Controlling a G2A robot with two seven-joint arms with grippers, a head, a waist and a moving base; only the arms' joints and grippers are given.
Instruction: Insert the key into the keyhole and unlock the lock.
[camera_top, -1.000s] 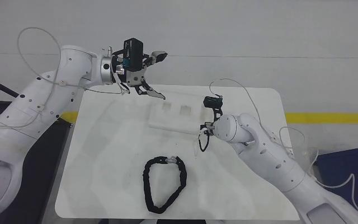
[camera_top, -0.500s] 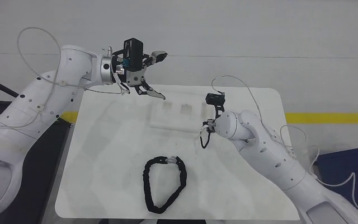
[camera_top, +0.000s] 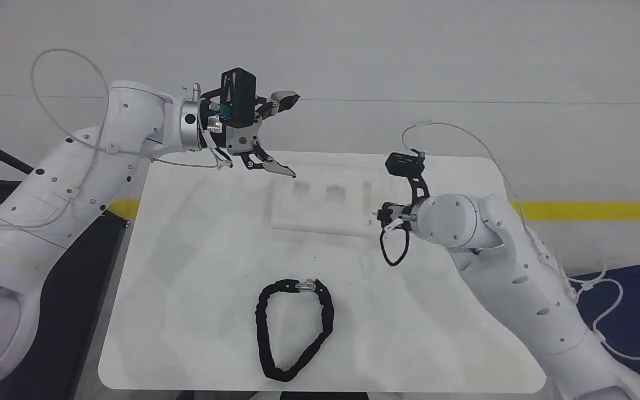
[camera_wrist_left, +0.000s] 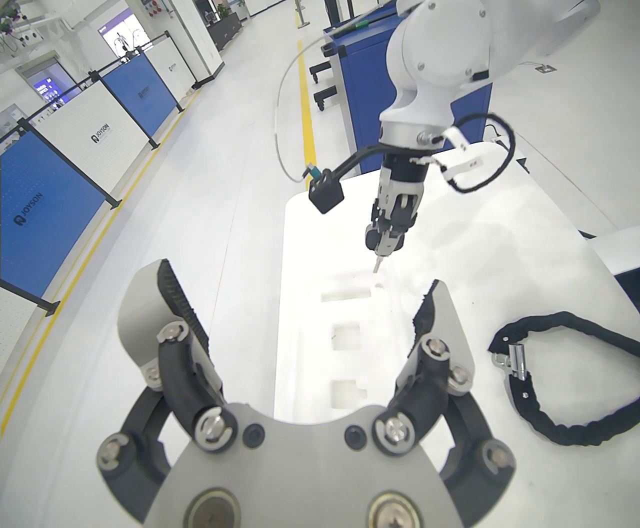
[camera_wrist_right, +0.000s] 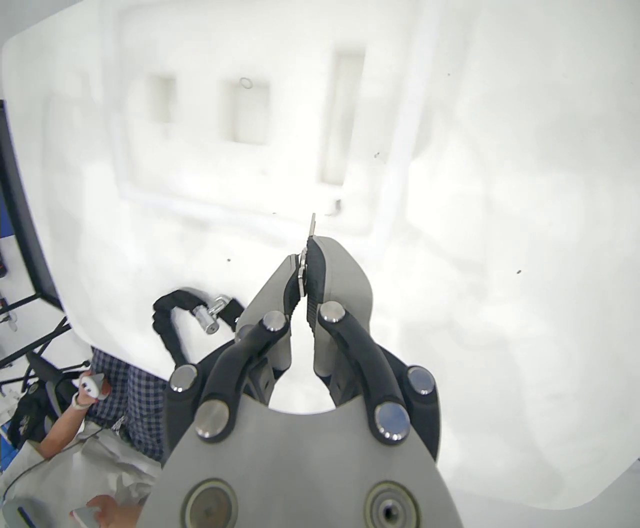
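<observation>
A black sleeved chain lock (camera_top: 290, 335) lies curled near the table's front edge, its silver lock cylinder (camera_top: 310, 287) at the top of the loop. My right gripper (camera_wrist_right: 306, 250) is shut on a small metal key (camera_wrist_right: 312, 227), whose tip pokes out past the fingertips. It hovers over the right end of the white foam tray (camera_top: 320, 215). The left wrist view shows that gripper (camera_wrist_left: 382, 245) with the key (camera_wrist_left: 376, 264) pointing down at the tray (camera_wrist_left: 300, 350). My left gripper (camera_top: 283, 135) hangs open and empty above the table's far edge, left of the middle, well away from the chain (camera_wrist_left: 565, 320).
The foam tray has several rectangular recesses (camera_wrist_right: 247, 112). A black cable loop (camera_top: 393, 250) dangles from the right wrist. The white table (camera_top: 200, 300) ends in rounded corners, and a blue cabinet (camera_wrist_left: 365, 85) stands on the floor beyond it.
My right arm has mainly risen with the key, from the tray's near right edge. The left arm and the chain lock have stayed put.
</observation>
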